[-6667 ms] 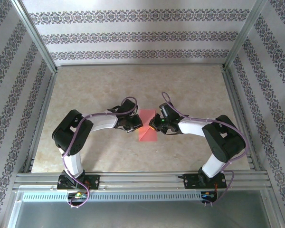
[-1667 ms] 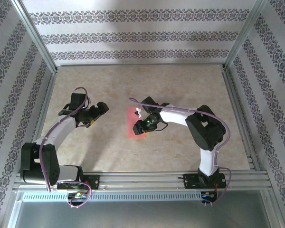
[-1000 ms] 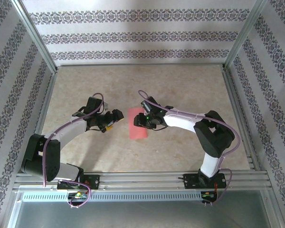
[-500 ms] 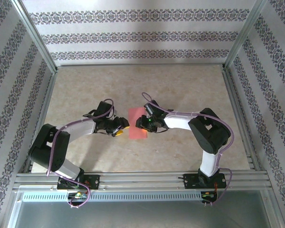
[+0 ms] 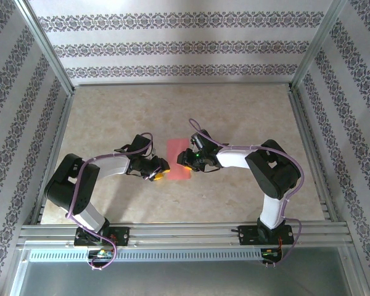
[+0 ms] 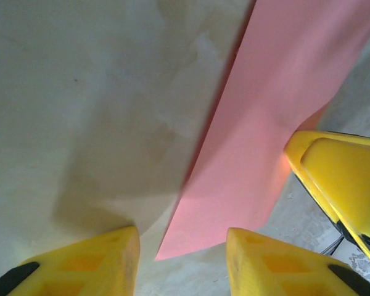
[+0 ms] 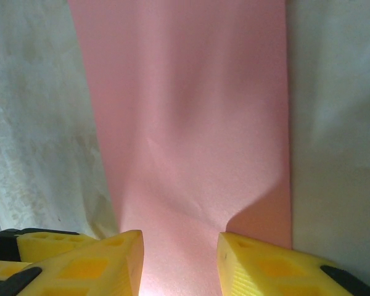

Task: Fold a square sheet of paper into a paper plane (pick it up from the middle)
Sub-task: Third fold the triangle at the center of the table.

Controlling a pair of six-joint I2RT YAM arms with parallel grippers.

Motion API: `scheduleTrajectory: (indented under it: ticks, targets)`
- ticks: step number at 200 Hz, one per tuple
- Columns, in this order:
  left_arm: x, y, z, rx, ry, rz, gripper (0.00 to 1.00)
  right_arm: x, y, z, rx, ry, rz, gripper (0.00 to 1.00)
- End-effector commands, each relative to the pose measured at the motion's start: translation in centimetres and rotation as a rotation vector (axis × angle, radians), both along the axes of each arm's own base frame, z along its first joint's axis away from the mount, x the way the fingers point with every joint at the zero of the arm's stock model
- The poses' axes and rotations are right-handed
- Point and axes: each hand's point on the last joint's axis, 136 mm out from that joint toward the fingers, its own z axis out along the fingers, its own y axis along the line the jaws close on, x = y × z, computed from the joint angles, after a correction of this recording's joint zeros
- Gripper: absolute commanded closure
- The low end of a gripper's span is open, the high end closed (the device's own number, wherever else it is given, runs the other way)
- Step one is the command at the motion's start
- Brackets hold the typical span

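Half second back, left gripper stood short of paper; now at its near-left corner, jaws narrower yet parted. Square sheet of paper, folded to strip, lies mid-table. Right gripper parted, covering sheet's right edge overhead. Left wrist shows corner between fingers.

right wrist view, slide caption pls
Right gripper, yellow fingers apart, at one end of the pink-red paper sheet on the table
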Motion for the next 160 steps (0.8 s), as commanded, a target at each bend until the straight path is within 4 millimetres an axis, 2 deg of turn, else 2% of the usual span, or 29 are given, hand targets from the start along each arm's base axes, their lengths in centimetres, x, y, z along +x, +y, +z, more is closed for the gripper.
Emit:
scheduleTrajectory:
  ticks: [1,43,88,122,160]
  targets:
    - [0.6,-1.1,0.2,-0.013,-0.022,-0.03,0.63,-2.5,-3.6,-5.0,-0.163,0.121,-0.033,0.58]
    - [0.7,-1.4,-0.1,-0.009,-0.017,-0.04,0.65,-2.9,-4.4,-5.4,-0.219,0.132,-0.027,0.62]
    - [0.7,-1.9,0.4,-0.012,-0.031,-0.059,0.67,-3.9,-5.8,-6.4,-0.364,0.141,0.03,0.68]
    - [0.8,-2.1,0.3,-0.012,-0.033,-0.066,0.68,-4.6,-6.1,-6.9,-0.449,0.132,0.093,0.73]
    - [1.0,-2.0,0.1,0.001,-0.034,-0.063,0.67,-4.9,-6.2,-7.2,-0.479,0.131,0.114,0.73]
